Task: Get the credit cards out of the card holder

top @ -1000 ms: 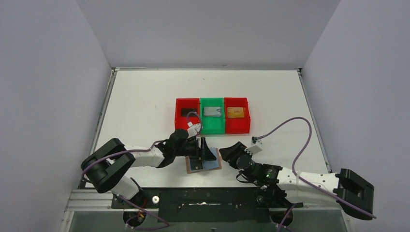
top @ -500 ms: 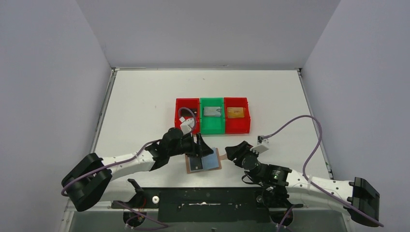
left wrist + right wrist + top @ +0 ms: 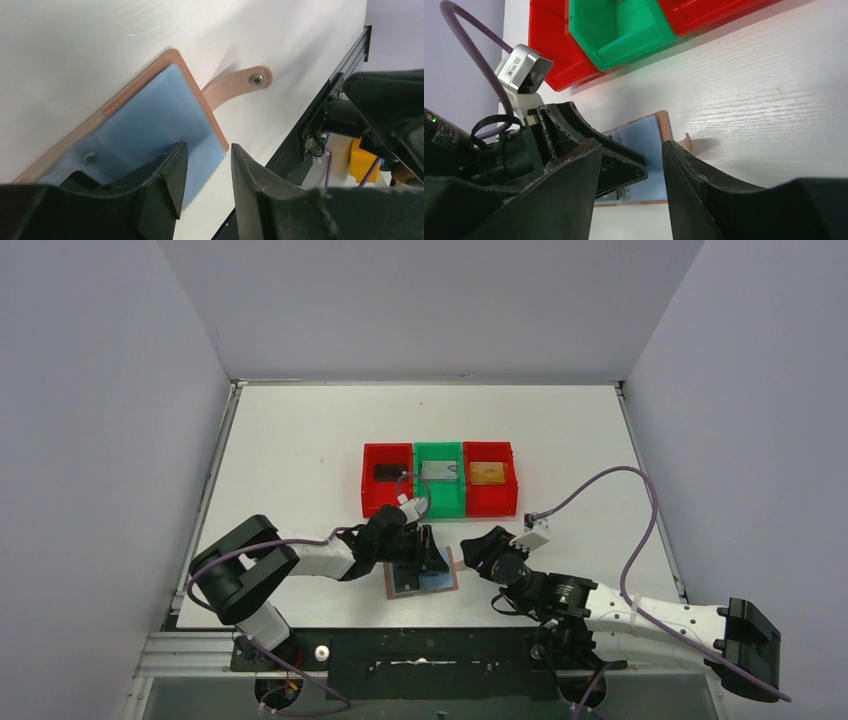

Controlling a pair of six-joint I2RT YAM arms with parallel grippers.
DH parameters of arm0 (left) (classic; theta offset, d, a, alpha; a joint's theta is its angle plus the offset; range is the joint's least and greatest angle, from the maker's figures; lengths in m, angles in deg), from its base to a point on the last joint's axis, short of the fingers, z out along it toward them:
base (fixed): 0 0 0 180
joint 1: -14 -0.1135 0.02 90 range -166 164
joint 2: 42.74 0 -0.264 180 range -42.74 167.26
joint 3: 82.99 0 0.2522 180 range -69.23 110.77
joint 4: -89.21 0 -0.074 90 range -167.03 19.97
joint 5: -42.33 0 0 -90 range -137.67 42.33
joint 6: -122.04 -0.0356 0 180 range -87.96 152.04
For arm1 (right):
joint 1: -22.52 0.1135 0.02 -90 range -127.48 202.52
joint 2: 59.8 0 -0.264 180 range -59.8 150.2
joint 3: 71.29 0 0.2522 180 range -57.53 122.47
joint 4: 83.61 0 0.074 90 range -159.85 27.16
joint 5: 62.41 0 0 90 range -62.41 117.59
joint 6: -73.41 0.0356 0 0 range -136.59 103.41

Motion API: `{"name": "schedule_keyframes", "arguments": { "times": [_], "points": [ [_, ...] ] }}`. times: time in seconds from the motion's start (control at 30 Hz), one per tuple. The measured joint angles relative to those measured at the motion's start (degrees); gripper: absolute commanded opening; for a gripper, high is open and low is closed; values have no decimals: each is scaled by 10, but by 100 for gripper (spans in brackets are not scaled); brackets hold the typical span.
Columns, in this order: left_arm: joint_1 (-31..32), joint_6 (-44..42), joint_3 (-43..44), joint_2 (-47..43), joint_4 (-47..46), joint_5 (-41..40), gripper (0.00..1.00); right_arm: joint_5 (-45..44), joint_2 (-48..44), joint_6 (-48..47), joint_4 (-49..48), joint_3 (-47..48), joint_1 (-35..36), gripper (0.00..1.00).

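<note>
Left wrist view: the left gripper [image 3: 207,150] is covering the lower part of the card holder [image 3: 150,110], its jaws blocking the blue pockets there, so we are not telling whether any card is sitting inside. Right wrist view: the bins [image 3: 624,30] are running off the top edge and we are not seeing their contents. Top view: the credit cards [image 3: 438,471] in the bins are showing too small for us to be reading any print.

Tan-brown leather bifold card holder [image 3: 441,580], pale blue lining. Left red plastic bin [image 3: 375,502]: black credit card [image 3: 387,471]. Green plastic bin [image 3: 440,503]: silver-grey credit card [image 3: 438,471]. Right red plastic bin [image 3: 490,503]: gold-orange credit card [image 3: 487,473]. White counter [image 3: 300,440].
</note>
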Motion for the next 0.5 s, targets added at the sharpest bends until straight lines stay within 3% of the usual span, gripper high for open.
{"name": "schedule_keyframes", "arguments": {
  "times": [0.3,0.5],
  "points": [
    [30,-22,59,12,90,-61,32,-6,-30,8,9,-8,0,49],
    [33,-37,57,-90,153,-114,37,-5,-30,3,9,-8,0,52]
  ]
}}
